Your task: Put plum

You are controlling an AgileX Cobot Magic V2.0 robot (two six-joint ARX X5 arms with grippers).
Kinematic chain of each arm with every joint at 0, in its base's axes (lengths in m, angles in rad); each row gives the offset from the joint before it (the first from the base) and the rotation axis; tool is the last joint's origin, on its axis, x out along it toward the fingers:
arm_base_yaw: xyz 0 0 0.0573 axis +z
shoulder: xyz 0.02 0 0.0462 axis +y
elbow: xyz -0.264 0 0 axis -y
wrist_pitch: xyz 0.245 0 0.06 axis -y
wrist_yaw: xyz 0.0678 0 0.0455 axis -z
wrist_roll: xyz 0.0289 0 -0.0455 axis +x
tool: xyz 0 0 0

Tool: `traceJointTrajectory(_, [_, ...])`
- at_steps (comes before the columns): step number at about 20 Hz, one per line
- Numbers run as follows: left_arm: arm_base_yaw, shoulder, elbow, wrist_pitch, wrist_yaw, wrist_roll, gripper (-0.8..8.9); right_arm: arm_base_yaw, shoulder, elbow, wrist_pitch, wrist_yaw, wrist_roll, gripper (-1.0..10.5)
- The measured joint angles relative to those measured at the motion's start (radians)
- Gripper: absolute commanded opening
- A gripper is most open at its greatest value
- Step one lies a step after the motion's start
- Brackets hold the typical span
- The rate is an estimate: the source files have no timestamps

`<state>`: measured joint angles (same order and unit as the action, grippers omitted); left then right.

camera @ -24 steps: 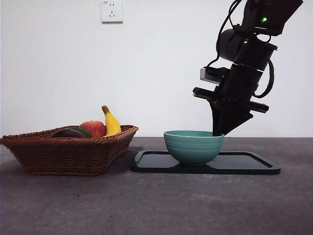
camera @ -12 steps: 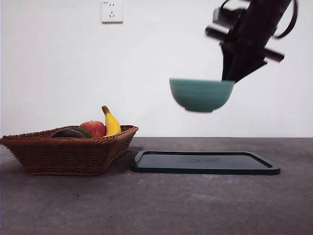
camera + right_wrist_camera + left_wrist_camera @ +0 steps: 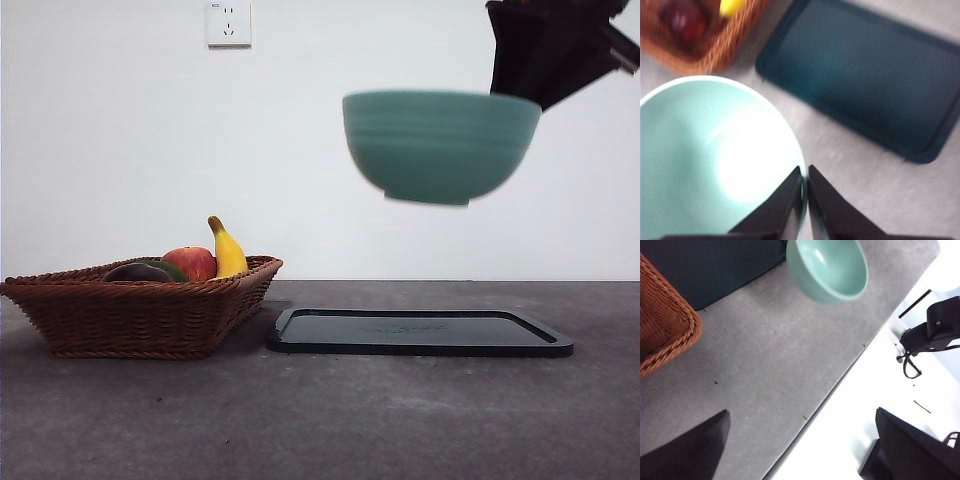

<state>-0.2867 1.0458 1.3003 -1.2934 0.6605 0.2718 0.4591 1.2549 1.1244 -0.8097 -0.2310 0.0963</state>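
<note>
While the right gripper (image 3: 804, 200) pinches the bowl (image 3: 438, 143) rim high above the tray (image 3: 420, 332), slippage risks dropping it; left gripper (image 3: 800, 450) fingers open, idle.

A plain white wall (image 3: 120, 150) is seen behind the scene, evenly lit. A white square electrical socket (image 3: 228, 22) is mounted high on it. The foreground is filled by a matte grey, slightly speckled surface (image 3: 320, 420), whose straight edge is bordered by a pale white floor (image 3: 850, 430) in the left wrist view.
</note>
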Motion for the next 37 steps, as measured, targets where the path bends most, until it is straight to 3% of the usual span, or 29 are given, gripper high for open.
traceJointTrajectory(7, [0.000,0.000,0.000,0.000,0.000,0.000,4.64,0.098,-0.002,-0.233,0.198,0.052,0.042,0.1])
traceJointTrajectory(15, [0.000,0.000,0.000,0.000,0.000,0.000,4.64,0.103,0.021,-0.377,0.349,0.052,0.070,0.1])
traceJointTrajectory(25, [0.000,0.000,0.000,0.001,0.000,0.000,4.64,0.103,0.087,-0.389,0.381,0.053,0.077,0.2])
traceJointTrajectory(30, [0.000,0.000,0.000,0.001,0.000,0.000,4.64,0.103,0.084,-0.389,0.380,0.052,0.077,1.7])
traceJointTrajectory(37, [0.000,0.000,0.000,0.001,0.000,0.000,4.64,0.103,-0.083,-0.287,0.256,0.079,0.077,1.7])
